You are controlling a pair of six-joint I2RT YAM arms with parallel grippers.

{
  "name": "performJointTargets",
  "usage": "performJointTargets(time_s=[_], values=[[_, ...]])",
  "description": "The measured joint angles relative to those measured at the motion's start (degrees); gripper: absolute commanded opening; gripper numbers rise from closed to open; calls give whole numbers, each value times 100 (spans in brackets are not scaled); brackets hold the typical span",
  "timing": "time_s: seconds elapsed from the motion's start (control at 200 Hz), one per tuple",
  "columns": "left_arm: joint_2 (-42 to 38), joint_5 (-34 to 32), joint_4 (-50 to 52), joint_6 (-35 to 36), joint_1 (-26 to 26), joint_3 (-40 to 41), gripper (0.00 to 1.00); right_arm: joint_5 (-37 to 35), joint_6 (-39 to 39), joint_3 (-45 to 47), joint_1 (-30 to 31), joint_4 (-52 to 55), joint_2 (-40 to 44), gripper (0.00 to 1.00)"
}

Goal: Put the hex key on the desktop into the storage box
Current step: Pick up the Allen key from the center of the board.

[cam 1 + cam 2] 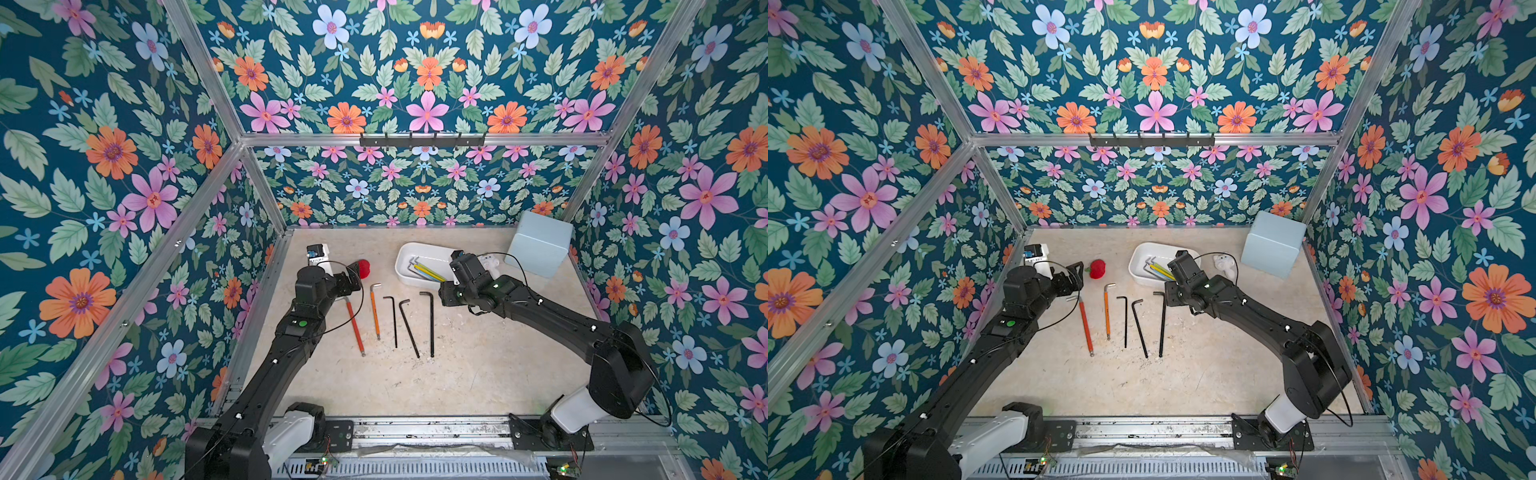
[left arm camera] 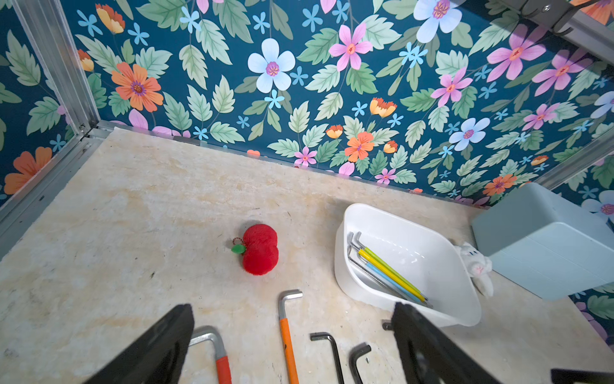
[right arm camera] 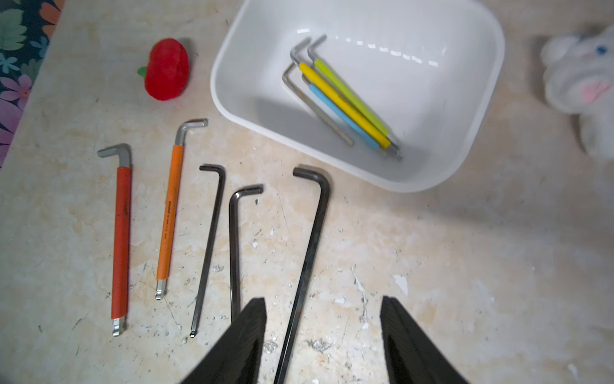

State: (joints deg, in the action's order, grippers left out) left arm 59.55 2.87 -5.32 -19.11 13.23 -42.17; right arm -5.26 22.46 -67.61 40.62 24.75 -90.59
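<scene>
Now: right tool (image 3: 323, 301) jaws apart, gripping nothing, over long black hex key (image 3: 314, 239) on table (image 3: 465, 266); left tool (image 2: 292, 307) spread wide, empty. Coloured keys (image 3: 344, 105) in storage box (image 3: 478, 99).

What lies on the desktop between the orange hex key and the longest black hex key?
Two more hex keys lie there: the thin black hex key and the medium black hex key. The right wrist view shows this best.

We've got a pale blue box (image 2: 545, 239), white plush bunny (image 2: 478, 267) just beside it, red plush apple (image 2: 260, 249) well apart from it
</scene>
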Motion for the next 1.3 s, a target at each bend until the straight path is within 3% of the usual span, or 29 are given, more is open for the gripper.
performJointTargets(time_s=[0.345,0.63,0.905,1.17,1.3], values=[[-146,-4,42,-39,0,4,99,138,748,-304,236,149,-1198,59],[-144,-28,107,-35,0,28,99,-83,782,-1047,551,507,-2184,57],[-122,-44,111,-22,0,37,99,-177,789,-1156,599,737,-2452,51],[-203,-68,109,-22,0,101,99,-293,807,-1202,651,824,-2535,38],[-216,-114,109,-22,0,101,99,-350,811,-1248,675,885,-2568,18]])
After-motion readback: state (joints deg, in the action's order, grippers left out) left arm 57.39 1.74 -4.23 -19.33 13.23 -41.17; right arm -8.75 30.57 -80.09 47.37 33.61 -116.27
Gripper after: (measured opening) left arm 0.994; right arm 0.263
